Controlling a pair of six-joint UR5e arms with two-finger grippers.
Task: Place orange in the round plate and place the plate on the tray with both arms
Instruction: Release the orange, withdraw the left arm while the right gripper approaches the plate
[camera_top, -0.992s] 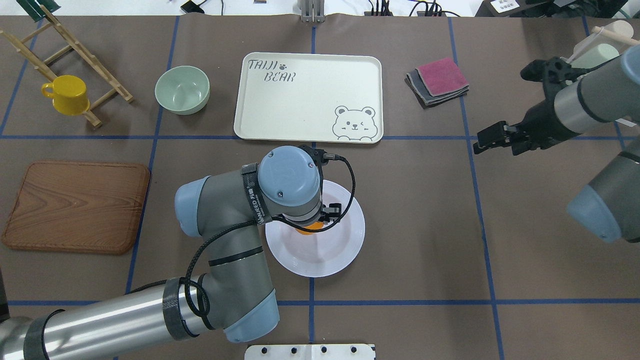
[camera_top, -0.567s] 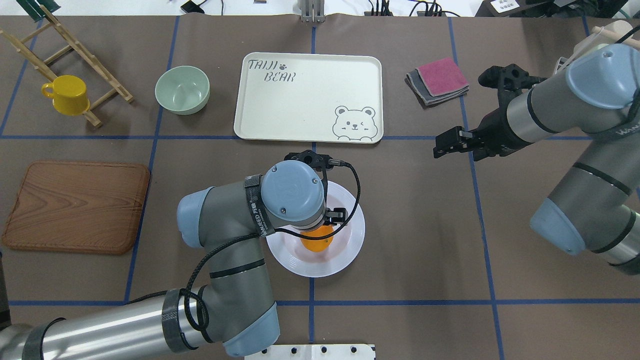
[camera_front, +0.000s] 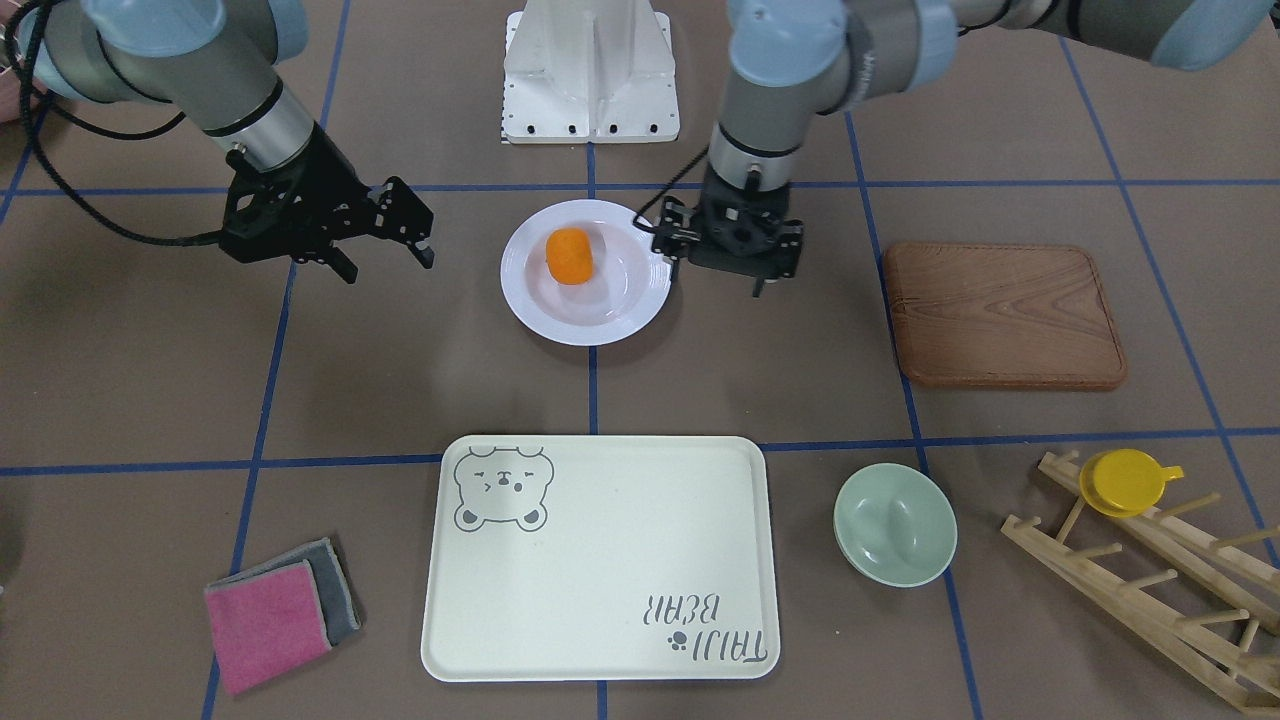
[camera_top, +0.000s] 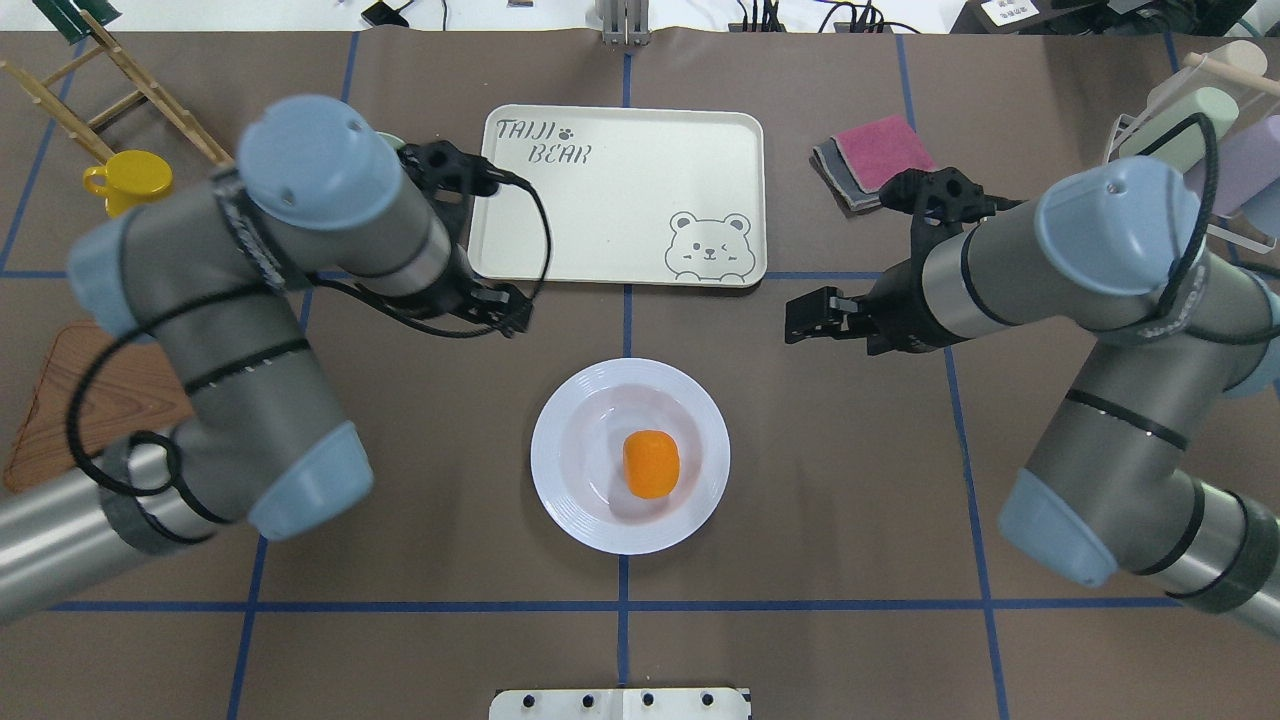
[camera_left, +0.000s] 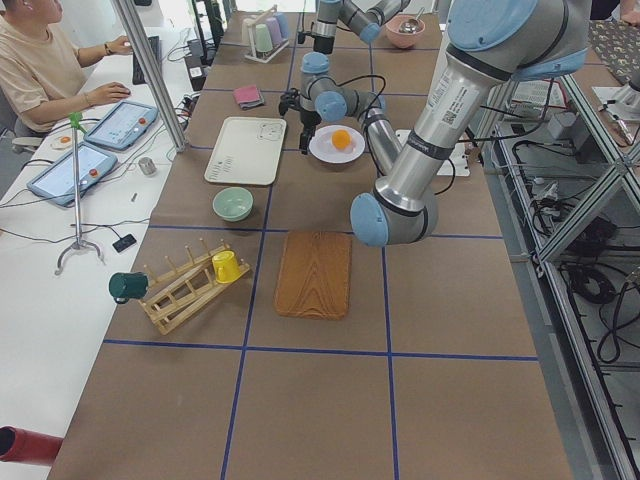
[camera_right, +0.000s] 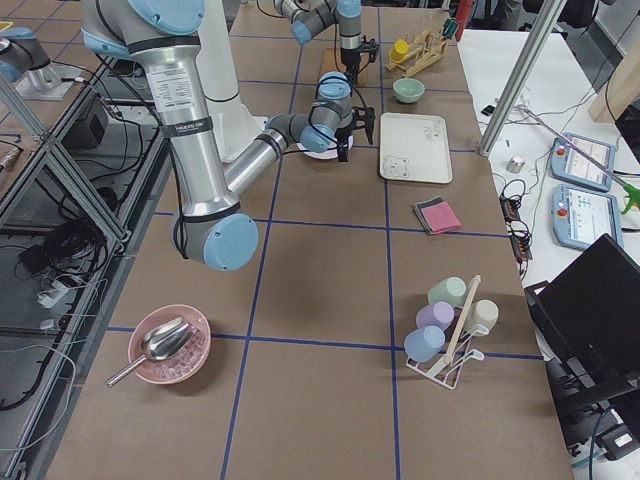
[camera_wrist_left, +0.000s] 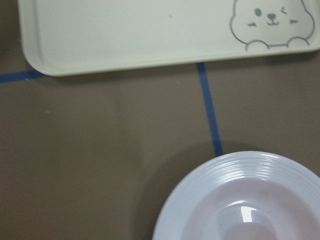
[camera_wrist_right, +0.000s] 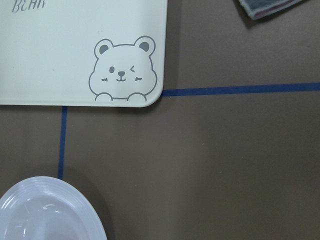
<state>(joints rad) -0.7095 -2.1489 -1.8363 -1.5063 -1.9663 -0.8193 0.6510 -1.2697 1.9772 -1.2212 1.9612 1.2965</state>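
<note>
The orange (camera_top: 651, 464) lies loose in the sunken centre of the white round plate (camera_top: 600, 520), also seen in the front view as the orange (camera_front: 569, 255) in the plate (camera_front: 600, 325). My left gripper (camera_front: 716, 278) hangs open and empty just beside the plate's rim on my left; overhead, the left gripper (camera_top: 505, 312) shows above and left of the plate. My right gripper (camera_front: 385, 262) is open and empty, off to the plate's other side, with the right gripper (camera_top: 803, 323) clear of the rim. The cream bear tray (camera_top: 620, 200) lies empty beyond the plate; both wrist views show the tray (camera_wrist_left: 125, 40) (camera_wrist_right: 75, 60).
A green bowl (camera_front: 895, 523) and a wooden board (camera_front: 1003, 315) lie on my left side. A yellow cup (camera_front: 1125, 480) hangs on a wooden rack. Folded cloths (camera_top: 880, 160) lie right of the tray. A person (camera_left: 40, 70) sits at the side table.
My left gripper has let go of the orange, risen and drawn back left and toward the tray. The right arm has swung in closer to the plate.
</note>
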